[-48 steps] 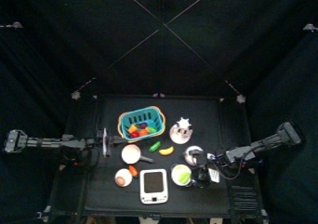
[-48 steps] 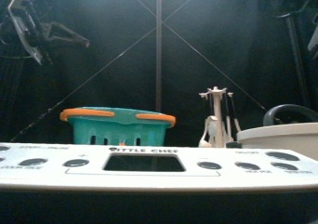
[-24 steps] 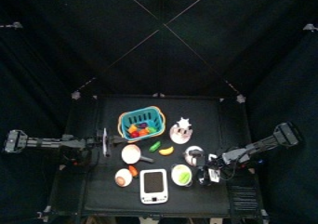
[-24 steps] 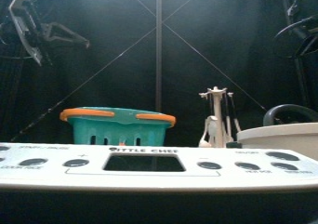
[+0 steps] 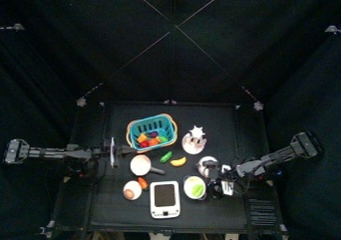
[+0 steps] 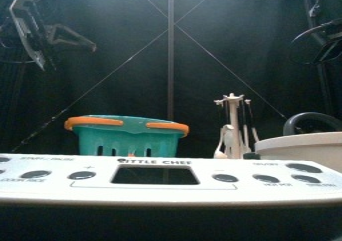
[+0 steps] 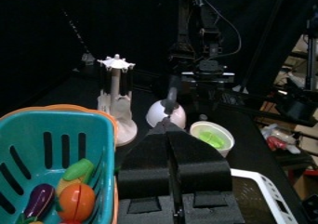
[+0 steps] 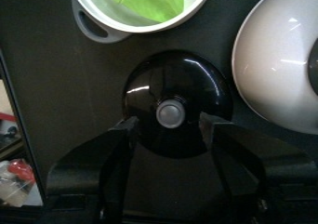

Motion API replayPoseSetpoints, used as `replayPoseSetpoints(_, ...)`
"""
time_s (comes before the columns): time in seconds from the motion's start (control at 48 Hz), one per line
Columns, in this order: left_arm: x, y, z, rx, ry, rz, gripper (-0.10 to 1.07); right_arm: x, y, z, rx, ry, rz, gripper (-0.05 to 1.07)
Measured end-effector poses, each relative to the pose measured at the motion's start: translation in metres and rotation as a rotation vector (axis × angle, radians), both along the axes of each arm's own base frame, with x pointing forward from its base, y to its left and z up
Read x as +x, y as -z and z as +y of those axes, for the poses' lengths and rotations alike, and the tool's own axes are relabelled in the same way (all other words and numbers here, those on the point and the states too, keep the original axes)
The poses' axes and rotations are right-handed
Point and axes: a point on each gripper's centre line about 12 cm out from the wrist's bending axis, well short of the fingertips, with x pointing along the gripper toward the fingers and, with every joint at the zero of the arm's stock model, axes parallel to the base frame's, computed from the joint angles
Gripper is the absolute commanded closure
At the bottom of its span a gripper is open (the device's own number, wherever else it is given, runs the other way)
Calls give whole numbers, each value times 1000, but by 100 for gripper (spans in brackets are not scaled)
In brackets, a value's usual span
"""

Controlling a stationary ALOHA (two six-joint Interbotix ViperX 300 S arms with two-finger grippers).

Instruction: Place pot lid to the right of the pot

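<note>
Two arms flank the worktop (image 5: 120,209), one from each side. The left arm hangs over the left edge with its tool (image 7: 174,142) pressed together, holding nothing and well apart from everything.

Next, toward the back, a blue basket (image 5: 151,132) of coloured fruit stands left of the middle. A white rectangular device (image 5: 164,197) lies at the front edge. Behind it, nearer the middle, a cream stand with a white star top (image 5: 197,136) is upright.

The pot (image 5: 196,188) sits near the front edge, just beside the device on its right, its pale green inside showing.

The pot lid (image 8: 174,102) lies flat on the worktop, knob up, just beside the pot on the side of the right edge and apart from it. It is a dark, glossy disc in the right wrist view.

The right tool (image 8: 173,125) hovers directly over the lid, its jaws spread wide to either side of the knob and pinching nothing.
</note>
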Motion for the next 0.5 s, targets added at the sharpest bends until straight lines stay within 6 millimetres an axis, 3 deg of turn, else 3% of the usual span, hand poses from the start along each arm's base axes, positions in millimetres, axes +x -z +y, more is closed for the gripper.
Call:
replayPoseSetpoints(0.229, 0, 1, 0, 0, 0, 2, 102, 3, -2, -2, -7, 2, -13, 9)
replayPoseSetpoints(0.5, 0, 1, 0, 0, 0, 2, 102, 21, -22, 1, -7, -9, -119, 9)
